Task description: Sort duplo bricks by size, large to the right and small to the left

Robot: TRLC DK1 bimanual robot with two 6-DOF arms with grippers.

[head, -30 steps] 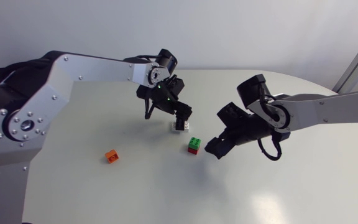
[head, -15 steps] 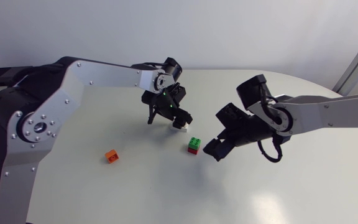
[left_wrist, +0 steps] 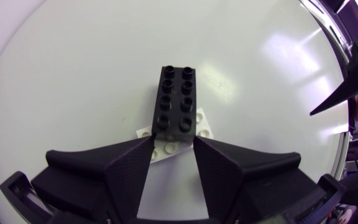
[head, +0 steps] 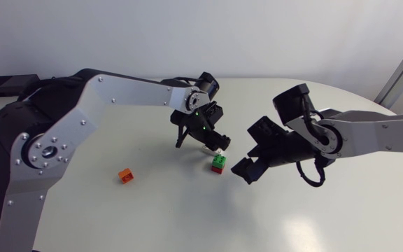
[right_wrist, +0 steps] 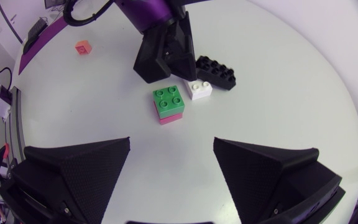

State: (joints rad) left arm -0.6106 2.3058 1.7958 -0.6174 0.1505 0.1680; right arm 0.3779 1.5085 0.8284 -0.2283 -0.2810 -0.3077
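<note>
My left gripper (head: pixel 214 143) is shut on a long black brick, whose near end is pinched between the fingers. It sits on top of a white brick and points away from the gripper. This pair (right_wrist: pixel 201 88) lies just beside a green brick stacked on a red one (head: pixel 218 164) at mid-table. My right gripper (head: pixel 247 168) hangs open a little to the right of that green stack (right_wrist: pixel 168 104), with nothing between its fingers. A small orange brick (head: pixel 125 175) lies alone further left.
The white table (head: pixel 187 217) has bare room in front and to the right of the bricks. My two grippers are close together around the green stack, and the left arm's gripper (right_wrist: pixel 166 56) shows right behind it in the right wrist view.
My left gripper has closed and moved right toward the green stack, bringing the white and black bricks with it. The right gripper has barely shifted.
</note>
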